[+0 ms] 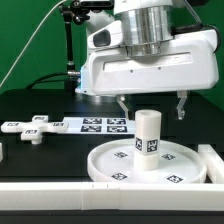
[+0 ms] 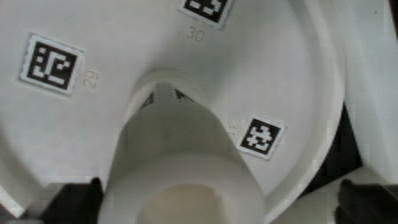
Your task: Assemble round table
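Observation:
The round disc (image 1: 112,168) lies flat on the black table near the front, with tags on its face. The short thick leg (image 1: 148,136) stands upright on the disc's middle. My gripper (image 1: 151,106) hangs straight above the leg. It is open and empty, with a finger on each side of the leg's top and apart from it. In the wrist view I look down on the leg (image 2: 199,165) and the disc (image 2: 98,125), with the dark fingertips (image 2: 71,200) at both sides. The cross-shaped piece (image 1: 30,127) lies flat at the exterior view's left.
The marker board (image 1: 98,124) lies behind the disc. A long white bar (image 1: 90,205) runs along the front edge and turns up at the exterior view's right (image 1: 213,165). A black stand with cables (image 1: 70,45) rises at the back.

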Available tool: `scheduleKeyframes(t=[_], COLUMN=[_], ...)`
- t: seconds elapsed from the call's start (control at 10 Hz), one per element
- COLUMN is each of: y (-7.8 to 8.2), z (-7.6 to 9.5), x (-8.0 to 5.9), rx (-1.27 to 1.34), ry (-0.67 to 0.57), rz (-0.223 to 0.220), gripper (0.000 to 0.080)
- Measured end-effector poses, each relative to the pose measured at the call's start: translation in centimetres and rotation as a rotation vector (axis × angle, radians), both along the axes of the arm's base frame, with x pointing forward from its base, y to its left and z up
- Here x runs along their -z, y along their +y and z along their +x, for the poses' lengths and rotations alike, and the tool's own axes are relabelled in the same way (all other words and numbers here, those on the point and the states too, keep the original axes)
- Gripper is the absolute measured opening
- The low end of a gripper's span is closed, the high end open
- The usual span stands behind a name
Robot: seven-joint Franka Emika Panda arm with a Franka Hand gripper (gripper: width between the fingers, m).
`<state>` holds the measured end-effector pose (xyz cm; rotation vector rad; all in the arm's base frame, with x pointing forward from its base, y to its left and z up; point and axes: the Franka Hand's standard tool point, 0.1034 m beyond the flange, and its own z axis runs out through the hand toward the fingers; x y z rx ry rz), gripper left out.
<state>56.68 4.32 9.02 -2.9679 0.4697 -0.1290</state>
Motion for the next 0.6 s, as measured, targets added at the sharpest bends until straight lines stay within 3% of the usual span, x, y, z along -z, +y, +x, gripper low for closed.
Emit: scheduleKeyframes(t=[0.3, 0.6], y=[-0.16, -0.37], z=[0.34, 0.26], x=[-0.24, -0.16], rx=[-0.386, -0.576], ry=[-0.061, -0.078], rz=[-0.080, -0.102], gripper=[0.0649, 0.0649])
